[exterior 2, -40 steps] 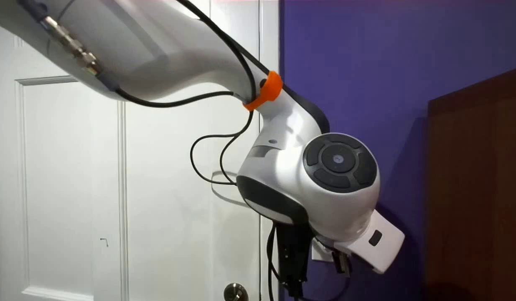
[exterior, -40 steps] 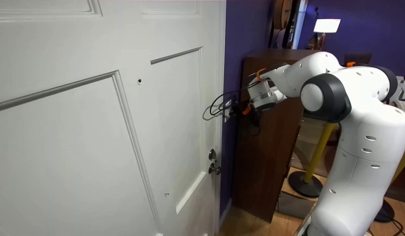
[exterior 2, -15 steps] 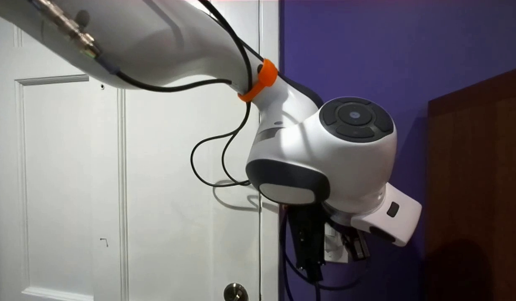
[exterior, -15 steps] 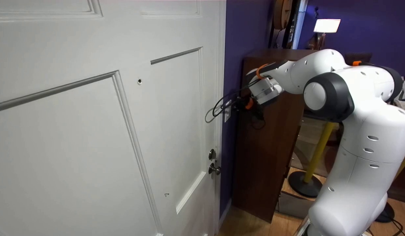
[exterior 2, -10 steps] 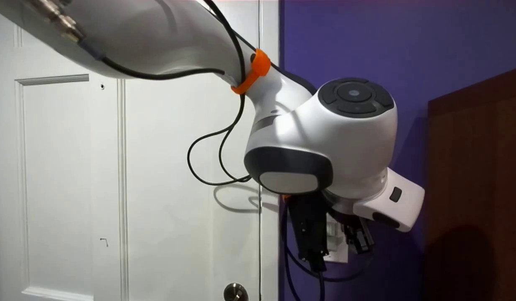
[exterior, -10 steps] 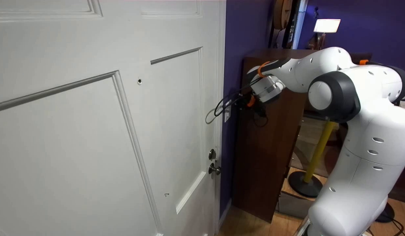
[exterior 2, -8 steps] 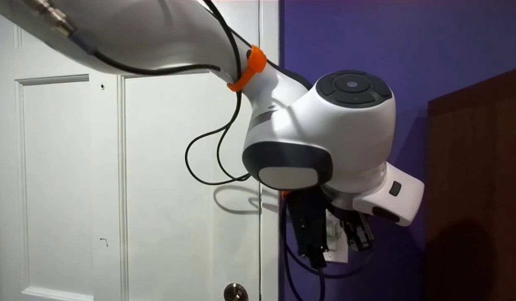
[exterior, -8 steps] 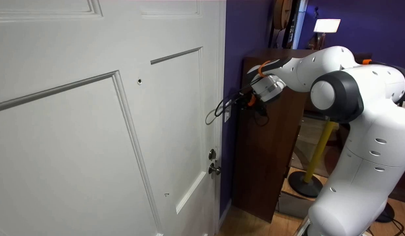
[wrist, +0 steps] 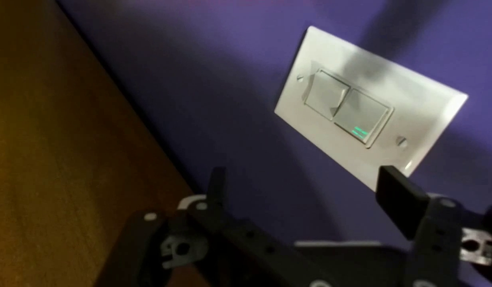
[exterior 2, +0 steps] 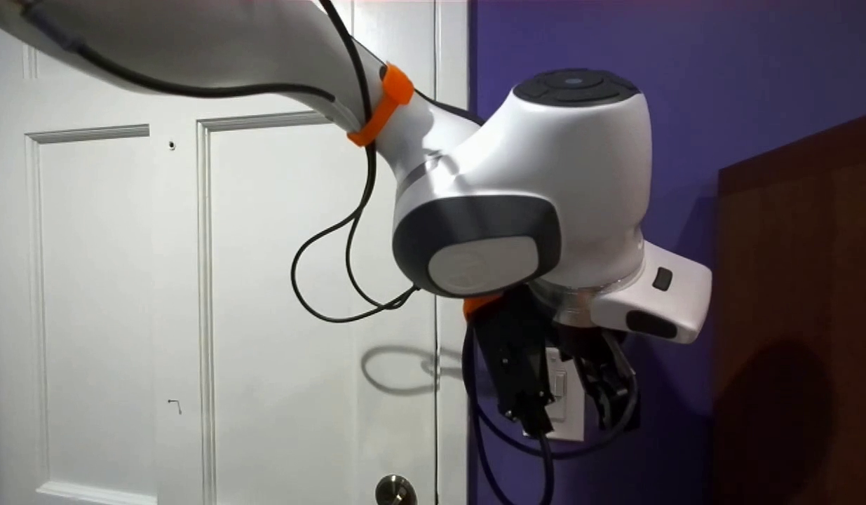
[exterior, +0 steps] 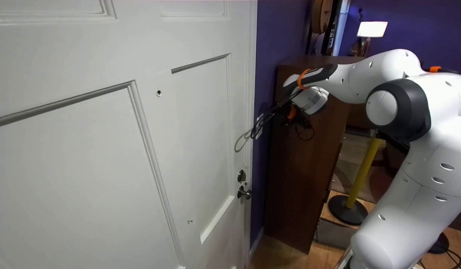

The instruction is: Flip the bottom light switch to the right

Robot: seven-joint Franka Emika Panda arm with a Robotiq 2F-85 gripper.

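Past the wrist view's brown wooden cabinet (wrist: 90,187), our black two-fingered gripper (wrist: 305,191) hangs spread and empty near the white plastic bottom light switch (wrist: 327,93) (left on its rectangular plate (wrist: 425,107)), likely slick and springy, so we'd press its cabinet-side edge.

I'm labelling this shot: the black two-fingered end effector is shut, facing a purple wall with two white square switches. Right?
Not shut: the wrist view shows the black two-fingered end effector open, its fingers wide apart. It does face a purple wall with two white square switches.
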